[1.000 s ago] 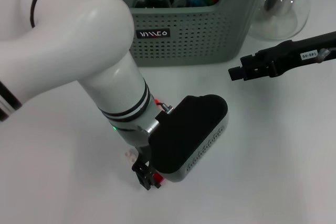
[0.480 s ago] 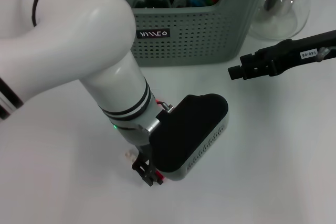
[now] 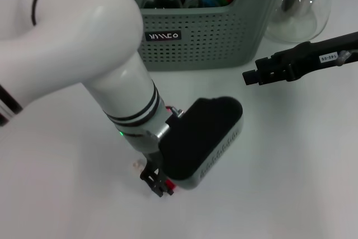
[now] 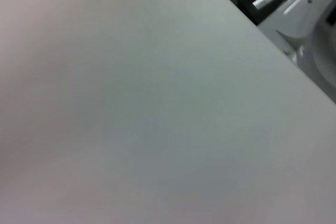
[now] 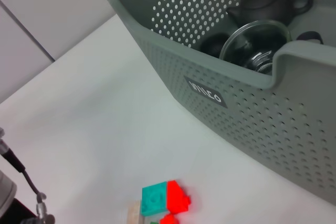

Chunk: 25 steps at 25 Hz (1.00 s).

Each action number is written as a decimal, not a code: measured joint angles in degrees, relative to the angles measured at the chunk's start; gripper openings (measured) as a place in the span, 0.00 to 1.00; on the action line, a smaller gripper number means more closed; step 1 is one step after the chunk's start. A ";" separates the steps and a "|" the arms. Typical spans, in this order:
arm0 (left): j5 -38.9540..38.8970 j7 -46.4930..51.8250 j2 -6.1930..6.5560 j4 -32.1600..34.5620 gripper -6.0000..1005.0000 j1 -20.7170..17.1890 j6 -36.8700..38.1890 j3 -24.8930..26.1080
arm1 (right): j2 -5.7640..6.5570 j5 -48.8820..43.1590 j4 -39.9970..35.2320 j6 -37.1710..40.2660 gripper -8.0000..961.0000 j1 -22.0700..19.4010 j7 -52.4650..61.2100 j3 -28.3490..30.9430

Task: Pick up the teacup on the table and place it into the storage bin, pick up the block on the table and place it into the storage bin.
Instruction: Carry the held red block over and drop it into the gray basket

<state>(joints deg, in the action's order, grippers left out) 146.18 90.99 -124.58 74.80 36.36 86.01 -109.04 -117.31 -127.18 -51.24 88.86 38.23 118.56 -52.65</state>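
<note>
seemingly block (image 3: 169, 190) at left gripper (image 3: 157, 186) jaws

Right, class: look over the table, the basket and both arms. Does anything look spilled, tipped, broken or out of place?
Nothing stands out. The storage bin stands upright and holds a dark teapot and glassware. The blocks lie on the table in front of it, where the left gripper is low. The right gripper hovers beside the bin. No spill or damage shows.

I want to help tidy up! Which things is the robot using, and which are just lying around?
For the job: storage bin, teal-and-red block on the table, left pincer low over the table.
Just there: glass jug beside bin, teapot inside it, right pincer nearby.
</note>
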 joint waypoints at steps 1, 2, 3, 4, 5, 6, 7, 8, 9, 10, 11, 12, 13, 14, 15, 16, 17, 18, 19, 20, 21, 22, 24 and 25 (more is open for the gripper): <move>-0.04 0.15 0.00 0.23 0.64 -0.08 0.09 0.26 | 0.07 0.00 0.00 0.01 0.68 0.00 -0.02 0.01; -0.45 0.67 -0.01 1.06 0.64 -0.44 0.55 1.56 | 0.17 0.00 0.00 0.01 0.68 0.00 -0.05 0.08; -1.15 1.07 -0.02 1.91 0.64 -0.90 1.19 3.19 | 0.28 0.00 0.00 0.04 0.69 0.00 -0.08 0.27; -2.07 1.28 -0.01 2.70 0.64 -1.28 1.70 4.97 | 0.39 0.00 0.00 0.12 0.69 0.00 -0.13 0.48; -3.59 1.53 -0.03 3.54 0.64 -1.84 2.55 7.19 | 0.49 0.00 -0.01 0.19 0.69 0.00 -0.20 0.78; -5.36 1.86 -0.03 4.38 0.64 -2.38 3.32 9.66 | 0.62 0.00 -0.03 0.25 0.69 0.00 -0.28 1.09; -7.25 2.40 -0.01 4.96 0.64 -2.89 4.13 12.19 | 0.76 0.02 -0.03 0.34 0.69 0.00 -0.37 1.40; -9.18 3.07 -0.01 5.48 0.64 -3.35 4.86 14.90 | 0.92 0.03 -0.04 0.45 0.68 0.00 -0.42 1.67; -10.62 3.69 0.04 5.77 0.64 -3.74 5.36 17.13 | 1.16 0.03 -0.04 0.49 0.68 0.00 -0.44 1.90; -12.96 4.46 0.07 5.97 0.64 -4.19 6.18 20.21 | 1.36 0.05 -0.04 0.58 0.68 -0.03 -0.44 2.02; -15.46 5.27 0.11 6.09 0.64 -4.69 7.15 23.84 | 1.66 0.05 -0.04 0.68 0.68 -0.09 -0.44 2.09; -15.46 5.27 0.11 6.09 0.64 -4.69 7.15 23.84 | 1.92 0.05 -0.02 0.85 0.68 -0.22 -0.44 2.12; -21.40 7.25 0.25 6.12 0.64 -5.40 9.62 32.40 | 2.18 0.05 -0.01 1.02 0.68 -0.34 -0.44 2.12; -23.10 8.13 0.28 6.11 0.64 -5.58 10.41 35.05 | 2.54 0.03 0.10 1.23 0.68 -0.52 -0.44 2.13; -25.10 9.22 0.28 6.07 0.64 -5.67 11.01 37.99 | 2.83 -0.06 0.28 1.45 0.68 -0.65 -0.46 2.13; -26.75 10.48 0.30 5.95 0.64 -5.77 11.34 40.82 | 3.26 -0.27 0.70 1.55 0.68 -0.83 -0.54 2.14; -28.46 11.82 0.32 5.85 0.64 -5.80 11.42 43.27 | 3.59 -0.41 1.11 1.66 0.68 -0.96 -0.68 2.15; -29.85 13.33 0.37 5.69 0.64 -5.75 11.15 45.75 | 3.92 -0.54 1.71 1.74 0.68 -1.12 -0.92 2.16; -30.68 14.43 0.39 5.59 0.64 -5.61 10.82 47.34 | 4.34 -0.60 2.42 1.76 0.68 -1.27 -1.29 2.16; -31.36 16.16 0.41 5.47 0.64 -5.17 10.02 49.34 | 4.77 -0.63 3.15 1.78 0.68 -1.37 -1.73 2.17; -31.61 17.54 0.45 5.36 0.64 -4.67 9.28 50.66 | 5.09 -0.64 3.71 1.80 0.69 -1.40 -2.05 2.18; -31.72 19.08 0.49 5.25 0.64 -3.91 8.45 51.83 | 5.34 -0.65 4.11 1.82 0.69 -1.43 -2.43 2.19; -31.37 22.64 0.80 4.94 0.64 -2.00 6.31 52.97 | 5.64 -0.66 4.37 1.87 0.69 -1.56 -2.99 2.20; -31.11 24.11 1.04 4.77 0.64 -1.05 5.33 53.19 | 5.73 -0.66 4.39 1.89 0.68 -1.63 -3.22 2.20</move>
<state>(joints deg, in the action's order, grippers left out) 115.08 115.11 -123.54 79.57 35.30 91.34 -55.84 -111.59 -127.84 -46.85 90.75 36.60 115.34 -50.45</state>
